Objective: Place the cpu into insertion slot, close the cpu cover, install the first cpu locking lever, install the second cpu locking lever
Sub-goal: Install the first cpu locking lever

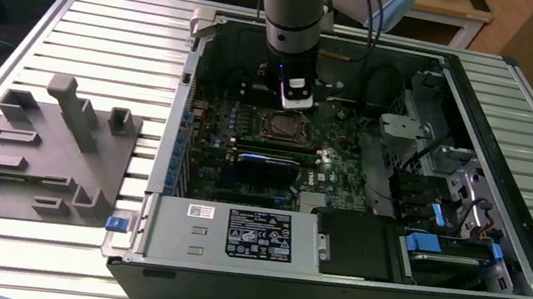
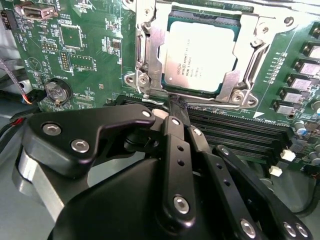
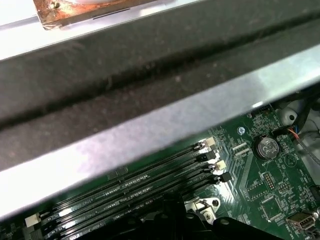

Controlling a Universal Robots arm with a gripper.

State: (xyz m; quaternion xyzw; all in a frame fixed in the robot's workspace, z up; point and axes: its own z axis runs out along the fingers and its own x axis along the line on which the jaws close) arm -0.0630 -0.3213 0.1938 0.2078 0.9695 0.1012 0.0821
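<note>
In the second wrist view the cpu (image 2: pixel 200 52), a pale silver square, lies in the insertion slot (image 2: pixel 142 80) on the green motherboard (image 2: pixel 85 45). The silvery cpu cover (image 2: pixel 245 52) lies flat around it, framing its top. A thin metal lever rod (image 2: pixel 220 106) runs along the socket edge closest to my gripper. My gripper (image 2: pixel 175 107) is shut with nothing between its black fingers (image 2: pixel 172 135), and their tips meet at that socket edge. In the exterior view the gripper (image 1: pixel 296 105) hangs just above the far side of the socket (image 1: pixel 280 126).
The open computer case (image 1: pixel 332 282) lies on a slatted metal table, its walls around the motherboard. A grey fixture block (image 1: pixel 44 151) sits at the exterior view's left. Long black memory slots (image 3: pixel 150 185) and a coin battery (image 3: pixel 266 147) flank the socket. Cables and drive bays (image 1: pixel 443 219) crowd the exterior view's right.
</note>
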